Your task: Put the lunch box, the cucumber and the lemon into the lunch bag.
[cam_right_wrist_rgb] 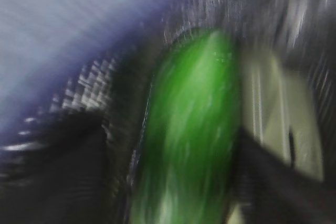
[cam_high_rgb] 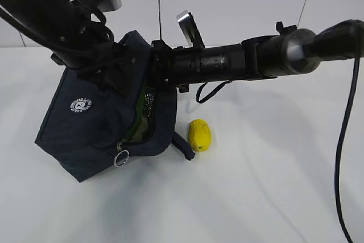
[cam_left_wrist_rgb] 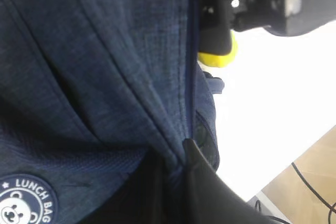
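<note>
exterior view: the bag (cam_high_rgb: 85, 135) stands tilted on the white bench (cam_high_rgb: 273, 186), with its opening turned to the right. the left arm (cam_high_rgb: 51, 15) comes from the upper left and its pincer is at the top of the bag, pressed into the cloth; i cannot see the tips there. the right arm (cam_high_rgb: 256, 58) lies across from the right, and its front end goes into the mouth of the bag, so its pincer is hidden. inside the opening a bit of green shows (cam_high_rgb: 147, 112). the zipper ring (cam_high_rgb: 121, 158) hangs at the lower edge of the opening. the white logo (cam_high_rgb: 81, 106) is on the side wall. the lemon (cam_high_rgb: 199, 135) lies on the bench just beside the bag, to the right, touched by no arm.

left wrist view: navy cloth (cam_left_wrist_rgb: 105, 77) fills most of the picture and is gathered in folds toward a dark finger (cam_left_wrist_rgb: 205, 182) at the bottom, so this pincer is clamped on the cloth of the bag. the lemon (cam_left_wrist_rgb: 219, 56) shows small beyond the bag edge.

right wrist view: the picture is very blurred. the cucumber (cam_right_wrist_rgb: 189, 140) is inside the bag, next to the pale lid of the box (cam_right_wrist_rgb: 283, 124). if this pincer is apart or together, i cannot tell.
</note>
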